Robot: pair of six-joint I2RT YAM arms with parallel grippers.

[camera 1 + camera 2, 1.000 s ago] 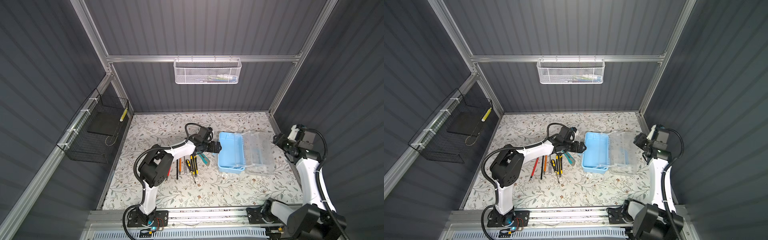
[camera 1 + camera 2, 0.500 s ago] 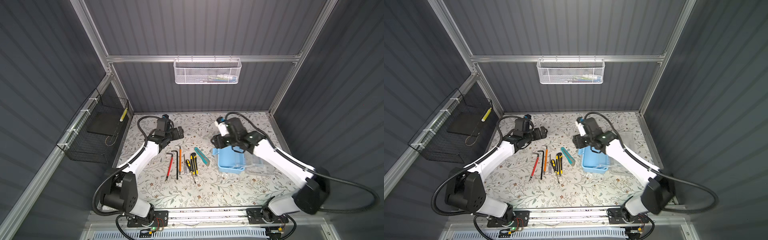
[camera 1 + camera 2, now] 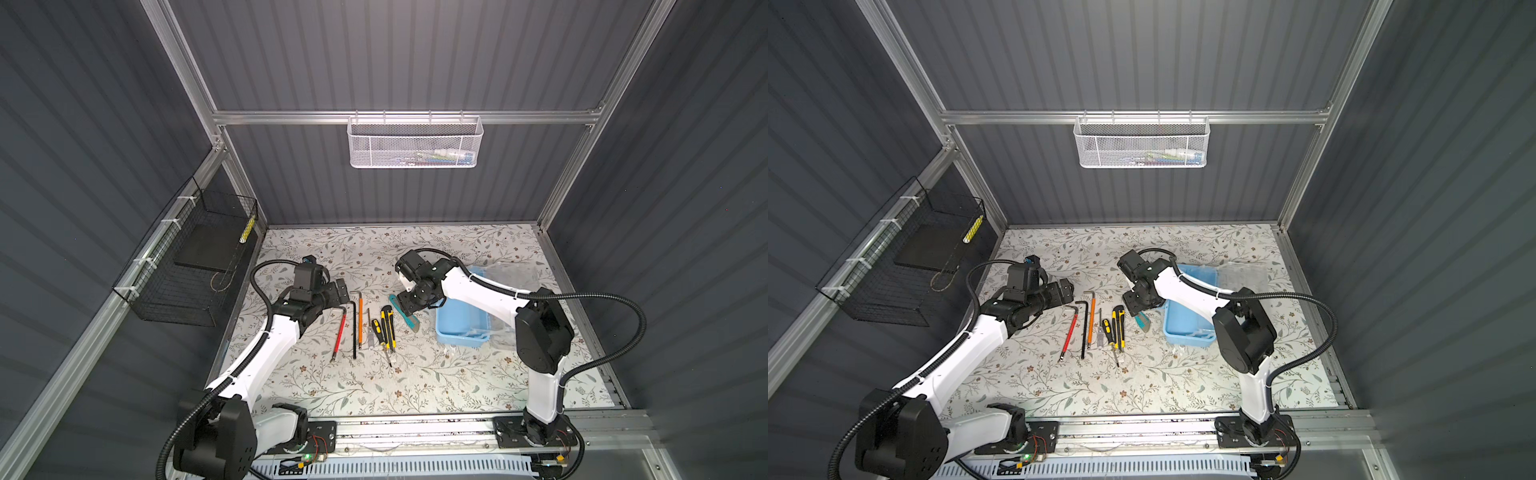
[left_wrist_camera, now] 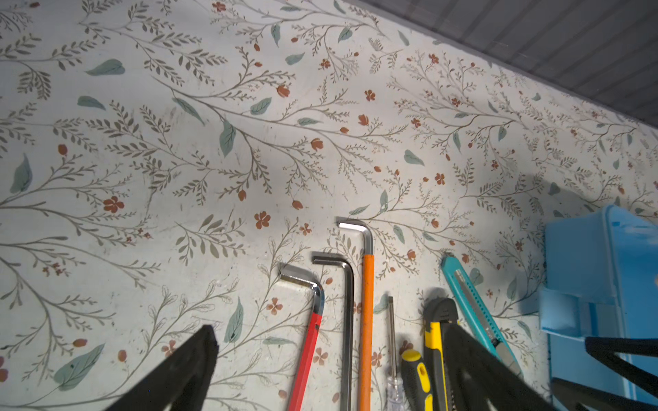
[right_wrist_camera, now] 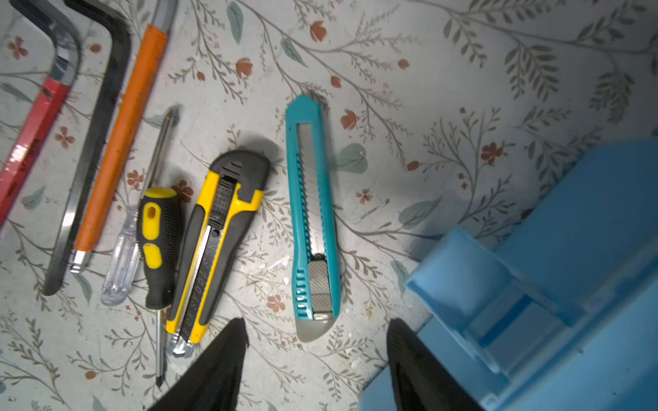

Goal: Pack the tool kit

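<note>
We find the tool kit [image 3: 460, 322] open on the counter [image 3: 415, 382]. Right gripper [image 5: 315, 359] hovers empty, parted, seemingly over the teal cutter [image 5: 313, 220]; left gripper [image 4: 331, 363] wide, idle. Next: descend, grasp.

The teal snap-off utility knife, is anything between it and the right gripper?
Nothing visible. The teal plastic utility knife lies on the floral mat, and the open right gripper hovers over its butt end, beside the light-blue plastic box.
</note>
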